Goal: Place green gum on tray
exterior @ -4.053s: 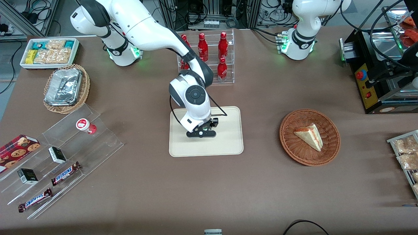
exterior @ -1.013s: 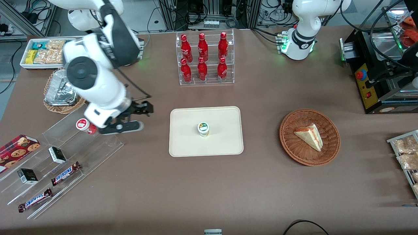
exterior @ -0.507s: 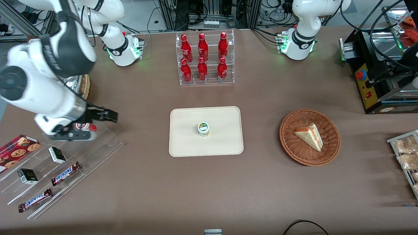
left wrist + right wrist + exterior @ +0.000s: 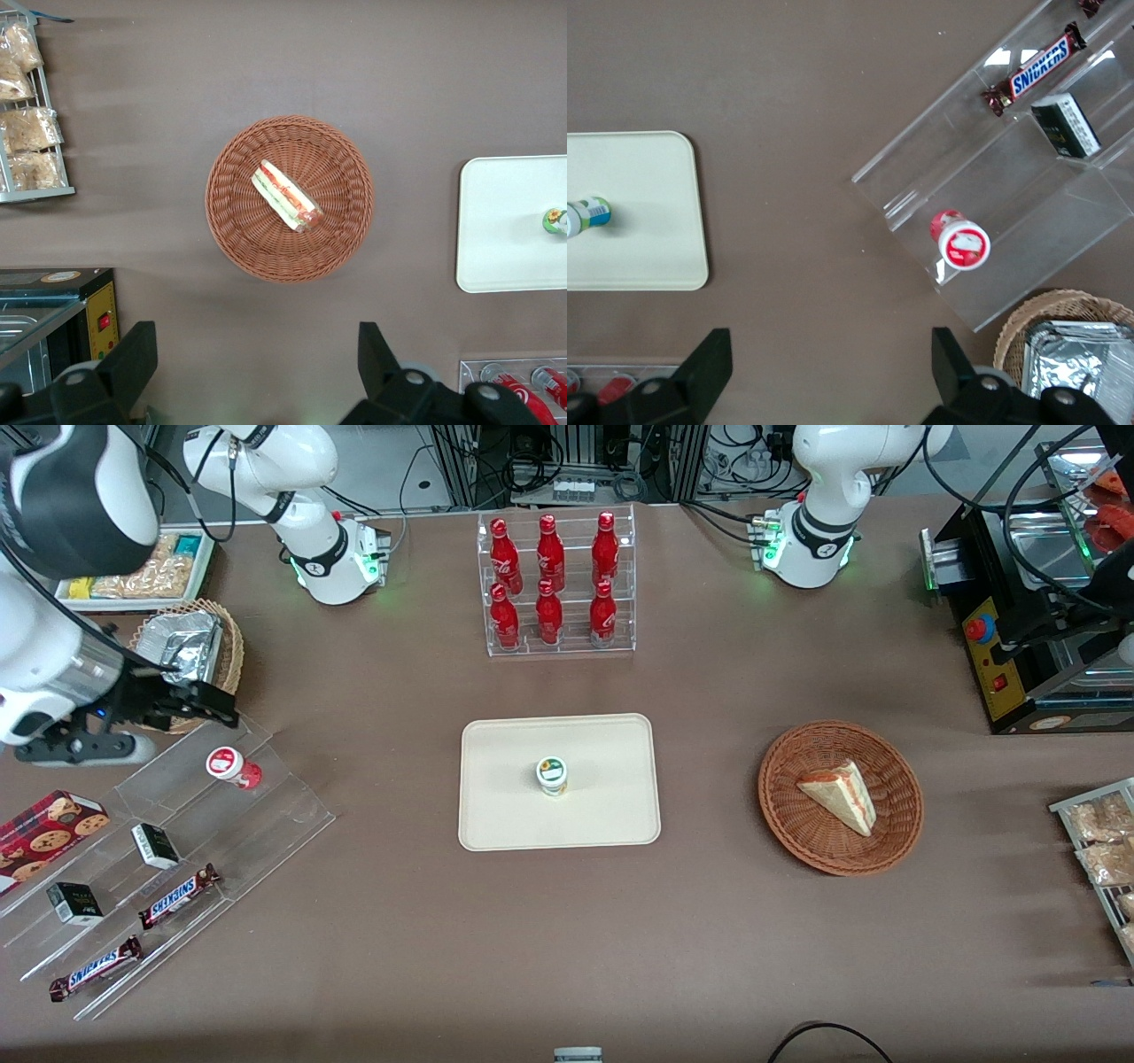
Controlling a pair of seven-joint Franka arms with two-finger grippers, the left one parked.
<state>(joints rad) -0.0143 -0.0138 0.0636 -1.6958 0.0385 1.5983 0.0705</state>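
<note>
The green gum [image 4: 552, 774] stands upright near the middle of the cream tray [image 4: 505, 819], with nothing touching it. It also shows in the right wrist view [image 4: 586, 217] on the tray [image 4: 647, 248], and in the left wrist view [image 4: 555, 220] on the tray [image 4: 500, 230]. My right gripper [image 4: 75, 749] is raised high at the working arm's end of the table, far from the tray, above the table by the clear stepped stand [image 4: 266, 815]. Its fingers [image 4: 709, 363] are spread wide with nothing between them.
A red-lidded canister [image 4: 229, 764] sits on the stepped stand, also in the right wrist view [image 4: 963, 243]. Snickers bars [image 4: 177, 895] and small boxes lie on lower steps. A foil-filled basket [image 4: 182, 655], a bottle rack [image 4: 558, 584] and a wicker basket [image 4: 780, 819] with a sandwich are nearby.
The gripper was down on the tray; it has since left the green gum standing there and swung up toward the working arm's end, past the stepped stand.
</note>
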